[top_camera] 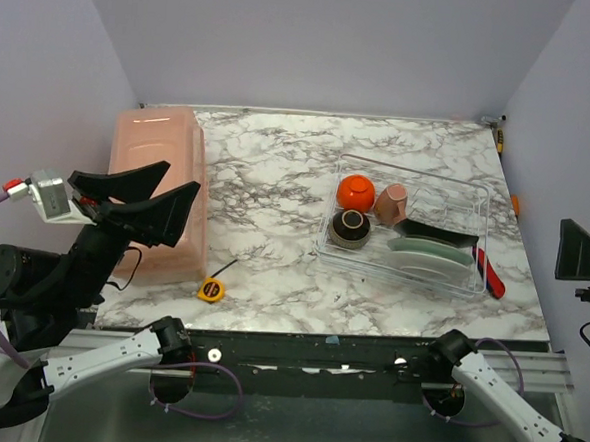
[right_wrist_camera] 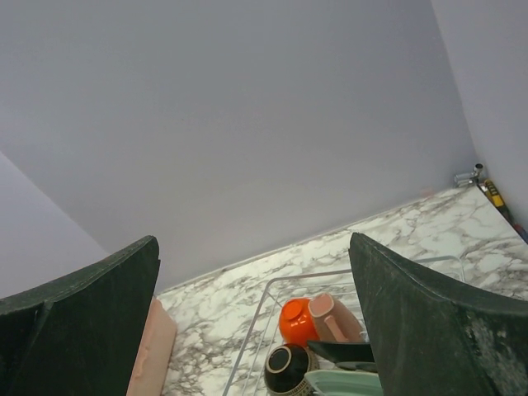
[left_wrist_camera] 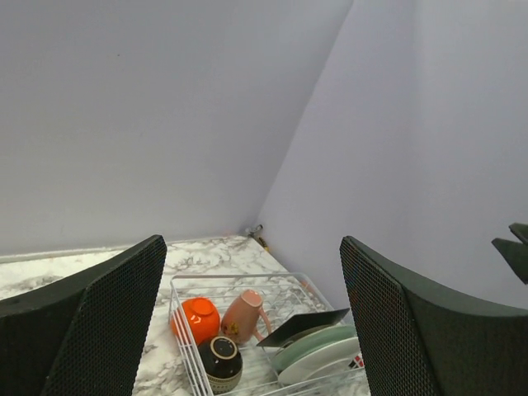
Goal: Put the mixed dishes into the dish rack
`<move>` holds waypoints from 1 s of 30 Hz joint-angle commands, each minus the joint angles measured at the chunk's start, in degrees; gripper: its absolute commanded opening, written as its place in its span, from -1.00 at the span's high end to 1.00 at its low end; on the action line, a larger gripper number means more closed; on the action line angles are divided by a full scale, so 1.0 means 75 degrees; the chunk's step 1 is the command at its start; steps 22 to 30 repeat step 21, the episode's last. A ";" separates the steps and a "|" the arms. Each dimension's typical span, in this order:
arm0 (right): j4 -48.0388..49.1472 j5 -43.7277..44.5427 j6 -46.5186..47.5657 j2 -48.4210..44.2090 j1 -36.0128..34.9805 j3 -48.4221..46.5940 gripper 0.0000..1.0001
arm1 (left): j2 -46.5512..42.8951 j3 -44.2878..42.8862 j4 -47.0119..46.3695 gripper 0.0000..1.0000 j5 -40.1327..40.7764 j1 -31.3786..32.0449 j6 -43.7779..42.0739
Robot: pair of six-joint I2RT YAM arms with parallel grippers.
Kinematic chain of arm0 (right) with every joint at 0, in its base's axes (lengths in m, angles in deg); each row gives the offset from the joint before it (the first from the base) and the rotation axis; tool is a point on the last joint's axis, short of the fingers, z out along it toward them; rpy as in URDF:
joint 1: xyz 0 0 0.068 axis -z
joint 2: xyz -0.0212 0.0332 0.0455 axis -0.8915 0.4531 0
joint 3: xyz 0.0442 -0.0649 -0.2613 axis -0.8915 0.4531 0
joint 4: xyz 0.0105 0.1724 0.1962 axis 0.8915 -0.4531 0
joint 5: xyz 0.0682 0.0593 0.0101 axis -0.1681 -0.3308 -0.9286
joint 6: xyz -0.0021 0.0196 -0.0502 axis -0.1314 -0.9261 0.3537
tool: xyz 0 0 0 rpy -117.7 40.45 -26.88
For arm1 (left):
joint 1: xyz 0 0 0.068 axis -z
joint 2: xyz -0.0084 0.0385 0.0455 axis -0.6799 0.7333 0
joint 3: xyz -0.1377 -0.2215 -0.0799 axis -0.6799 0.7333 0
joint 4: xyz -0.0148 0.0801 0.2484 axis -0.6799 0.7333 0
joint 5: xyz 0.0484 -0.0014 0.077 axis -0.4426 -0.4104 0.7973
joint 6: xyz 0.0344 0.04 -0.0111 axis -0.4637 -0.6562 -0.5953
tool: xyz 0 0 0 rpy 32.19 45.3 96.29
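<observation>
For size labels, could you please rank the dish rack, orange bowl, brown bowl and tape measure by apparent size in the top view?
1. dish rack
2. orange bowl and brown bowl, about alike
3. tape measure

left gripper [top_camera: 182,177]: high at left edge, jaws wide, empty
right gripper [right_wrist_camera: 254,241]: high at right edge, jaws wide, empty
</observation>
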 commanded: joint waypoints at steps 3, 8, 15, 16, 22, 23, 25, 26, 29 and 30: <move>-0.0281 0.0228 0.0039 0.0028 -0.0043 -0.0081 -0.99 | -0.0055 -0.0094 0.0045 -0.73 0.0598 -0.0008 0.0159; -0.0352 0.0361 0.0119 0.0188 -0.0045 0.0003 -0.99 | 0.0121 -0.0324 0.0244 -0.73 0.0764 -0.0007 0.0040; -0.0033 0.0357 0.0179 0.0126 -0.0045 0.0432 -0.99 | -0.0005 -0.0124 0.0208 -0.73 0.0997 -0.0017 -0.0235; -0.0020 0.0362 0.0160 0.0126 -0.0045 0.0454 -0.99 | -0.0027 -0.0086 0.0165 -0.74 0.0982 -0.0009 -0.0255; -0.0019 0.0396 -0.0118 0.0057 -0.0045 0.0384 -0.99 | -0.0032 -0.0067 -0.0086 -0.74 0.0909 -0.0015 -0.0325; -0.0019 0.0396 -0.0118 0.0057 -0.0045 0.0384 -0.99 | -0.0032 -0.0067 -0.0086 -0.74 0.0909 -0.0015 -0.0325; -0.0019 0.0396 -0.0118 0.0057 -0.0045 0.0384 -0.99 | -0.0032 -0.0067 -0.0086 -0.74 0.0909 -0.0015 -0.0325; -0.0019 0.0396 -0.0118 0.0057 -0.0045 0.0384 -0.99 | -0.0032 -0.0067 -0.0086 -0.74 0.0909 -0.0015 -0.0325; -0.0019 0.0396 -0.0118 0.0057 -0.0045 0.0384 -0.99 | -0.0032 -0.0067 -0.0086 -0.74 0.0909 -0.0015 -0.0325; -0.0019 0.0396 -0.0118 0.0057 -0.0045 0.0384 -0.99 | -0.0032 -0.0067 -0.0086 -0.74 0.0909 -0.0015 -0.0325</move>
